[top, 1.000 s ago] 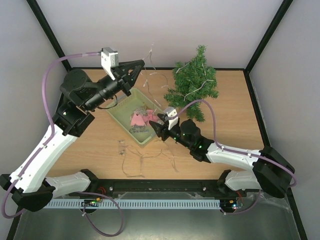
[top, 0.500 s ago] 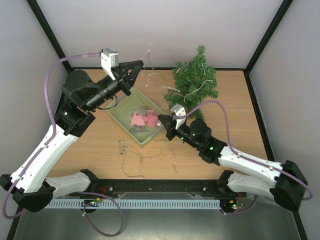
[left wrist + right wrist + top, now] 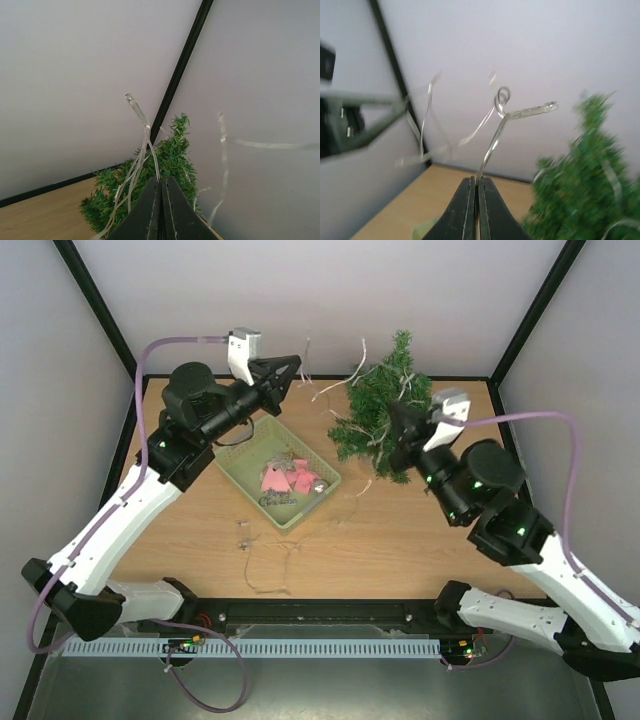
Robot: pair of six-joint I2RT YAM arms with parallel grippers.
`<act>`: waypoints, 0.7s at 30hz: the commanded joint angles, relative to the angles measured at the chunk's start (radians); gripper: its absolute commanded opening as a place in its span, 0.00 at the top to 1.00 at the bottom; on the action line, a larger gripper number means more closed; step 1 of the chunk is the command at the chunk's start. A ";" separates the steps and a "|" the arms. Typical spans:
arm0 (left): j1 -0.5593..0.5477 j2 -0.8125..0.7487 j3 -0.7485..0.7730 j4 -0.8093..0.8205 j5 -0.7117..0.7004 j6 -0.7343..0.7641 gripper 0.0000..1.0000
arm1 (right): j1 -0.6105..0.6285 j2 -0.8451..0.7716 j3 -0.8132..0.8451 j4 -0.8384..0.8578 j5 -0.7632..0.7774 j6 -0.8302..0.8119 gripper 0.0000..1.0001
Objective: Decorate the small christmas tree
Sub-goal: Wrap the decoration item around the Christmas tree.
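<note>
The small christmas tree [image 3: 372,405] stands at the back of the table, with pale strands of a light string [image 3: 330,390] draped on it. In the left wrist view it shows as green branches [image 3: 172,155] behind the jaws. My left gripper [image 3: 293,365], raised left of the tree, is shut on the light string [image 3: 142,132]; its bulb end sticks up. My right gripper [image 3: 393,412] is at the tree's right side, shut on another stretch of the string [image 3: 492,132]. The tree [image 3: 580,190] is blurred at the right of that view.
A pale green basket [image 3: 248,495] left of the tree holds pink ornaments [image 3: 275,480] and a silver bauble [image 3: 318,485]. More thin wire [image 3: 270,555] lies on the wood in front of the basket. Walls stand close behind the tree.
My right gripper closed on the string beside the basket, then swung up and right to the tree with it. My left gripper shifted a little right, still holding its end.
</note>
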 commanded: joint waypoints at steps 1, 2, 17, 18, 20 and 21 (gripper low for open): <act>0.012 0.022 0.061 0.083 0.003 -0.026 0.98 | 0.002 0.102 0.223 -0.193 0.271 -0.122 0.98; 0.017 0.027 0.062 0.104 0.002 -0.031 0.97 | 0.003 0.124 0.266 -0.200 0.311 -0.149 0.98; 0.074 0.163 0.101 0.441 0.120 -0.113 0.98 | -0.101 0.256 0.499 -0.110 0.567 -0.452 0.98; 0.076 0.176 0.101 0.467 0.127 -0.119 0.98 | -0.118 0.261 0.498 -0.094 0.562 -0.464 0.98; 0.085 0.203 0.101 0.513 0.135 -0.136 0.98 | -0.153 0.277 0.497 -0.072 0.555 -0.489 0.98; 0.090 0.218 0.099 0.542 0.143 -0.144 0.98 | -0.169 0.287 0.499 -0.067 0.553 -0.498 0.98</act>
